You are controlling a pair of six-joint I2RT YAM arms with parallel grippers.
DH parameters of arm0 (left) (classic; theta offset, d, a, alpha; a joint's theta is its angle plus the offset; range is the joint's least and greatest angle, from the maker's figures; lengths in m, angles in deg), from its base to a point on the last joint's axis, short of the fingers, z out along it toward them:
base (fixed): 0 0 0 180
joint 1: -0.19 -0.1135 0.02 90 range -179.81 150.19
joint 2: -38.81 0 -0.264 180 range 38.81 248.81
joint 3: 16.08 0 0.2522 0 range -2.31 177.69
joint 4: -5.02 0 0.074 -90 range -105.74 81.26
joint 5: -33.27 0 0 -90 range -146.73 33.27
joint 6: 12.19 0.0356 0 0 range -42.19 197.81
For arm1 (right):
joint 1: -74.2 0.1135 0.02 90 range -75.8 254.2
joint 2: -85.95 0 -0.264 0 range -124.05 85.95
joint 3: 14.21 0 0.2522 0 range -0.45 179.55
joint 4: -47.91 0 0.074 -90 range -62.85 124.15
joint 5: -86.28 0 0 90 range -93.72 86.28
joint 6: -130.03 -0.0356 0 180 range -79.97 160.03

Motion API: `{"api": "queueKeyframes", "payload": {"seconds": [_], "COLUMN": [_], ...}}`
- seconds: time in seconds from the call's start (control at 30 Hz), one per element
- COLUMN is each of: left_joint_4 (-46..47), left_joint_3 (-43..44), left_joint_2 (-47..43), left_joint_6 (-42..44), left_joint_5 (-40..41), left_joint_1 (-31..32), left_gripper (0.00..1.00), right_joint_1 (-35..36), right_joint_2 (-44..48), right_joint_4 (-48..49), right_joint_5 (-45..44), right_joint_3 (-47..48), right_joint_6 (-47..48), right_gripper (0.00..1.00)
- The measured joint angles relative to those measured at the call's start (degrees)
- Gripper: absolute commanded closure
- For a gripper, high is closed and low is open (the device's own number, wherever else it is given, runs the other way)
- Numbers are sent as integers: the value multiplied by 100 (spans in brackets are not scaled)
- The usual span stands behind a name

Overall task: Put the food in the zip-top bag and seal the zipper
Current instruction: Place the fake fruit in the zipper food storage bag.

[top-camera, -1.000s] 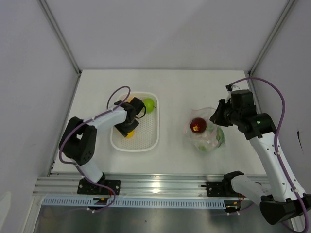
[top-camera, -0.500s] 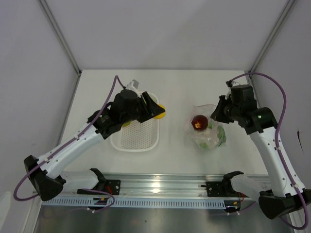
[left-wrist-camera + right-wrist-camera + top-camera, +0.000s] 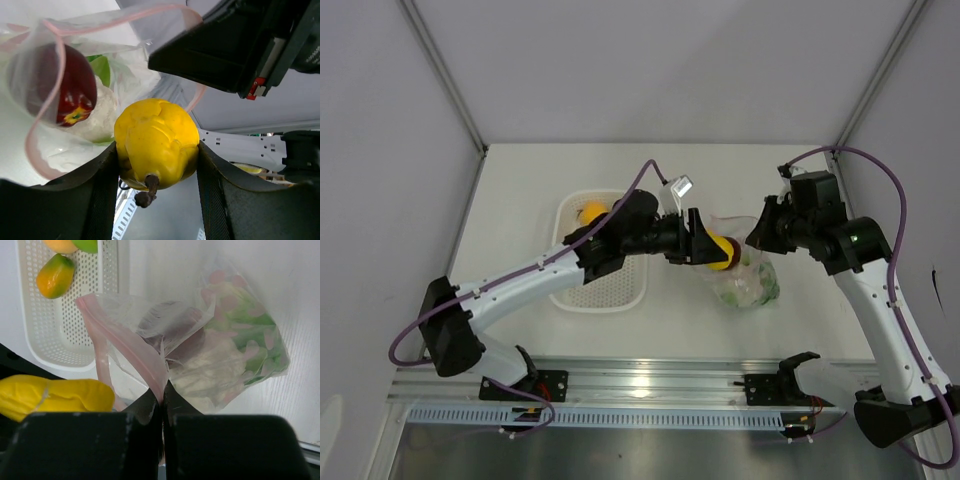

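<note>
The yellow fruit (image 3: 156,142) now hangs right at the mouth of the bag (image 3: 752,285). A second ago it was still down in the basket (image 3: 600,297), so in that time I have lifted it out and swung it across toward 3 o'clock. My left pincer (image 3: 156,150) is clamped on it, a finger pressed against each flank and the stem pointing down.

From that wrist view the pink zipper (image 3: 50,75) loops open ahead of the fruit. Behind it the apple (image 3: 70,90) lies inside at about 10 o'clock, with lettuce (image 3: 102,70) just beyond it. From above, the fruit sits at the bag's 10 o'clock edge, level with the opening but not yet inside it.

My right pincer (image 3: 162,400) has kept its place through the carry. Its fingers are pinched together on the bag's rim at the zipper, holding the mouth up and open from the bag's 12 o'clock side.

I judge the transfer nearly done. The fruit needs a short push past the pink rim, then release.

The bag rests on the counter (image 3: 520,190) at 3 o'clock from the basket. An orange fruit (image 3: 55,275) and a green fruit (image 3: 87,244) still wait in the basket, so more trips remain before sealing.
</note>
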Motion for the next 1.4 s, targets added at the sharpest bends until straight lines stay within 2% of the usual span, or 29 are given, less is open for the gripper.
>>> {"api": "queueKeyframes", "payload": {"seconds": [0.23,0.5,0.7,0.8,0.83,0.93,1.0,1.07,1.27,1.4], "left_joint_4": [46,-476,-728,-680,-660,-525,-446,-387,-490,-636], "left_joint_3": [170,918,968,968,968,944,903,833,579,459], "left_joint_2": [94,938,1239,1239,1239,1239,1239,1237,975,468], "left_joint_6": [511,839,837,844,850,907,986,1106,1502,1788], "left_joint_5": [201,782,949,844,750,422,173,22,219,533], "left_joint_1": [319,431,446,450,448,448,455,461,463,463], "left_gripper": [99,89,87,75,66,48,42,31,4,2], "right_joint_1": [48,66,175,175,175,175,175,173,168,142], "right_joint_2": [13,13,20,-22,-31,-37,-42,-50,-50,-28], "right_joint_4": [9,33,68,70,72,79,76,74,-22,-22], "right_joint_5": [129,184,286,295,293,271,267,264,195,107], "right_joint_3": [20,149,289,319,337,358,361,363,363,332], "right_joint_6": [-164,-363,-555,-595,-597,-599,-599,-595,-573,-542], "right_gripper": [100,100,100,100,100,100,100,100,100,100]}}
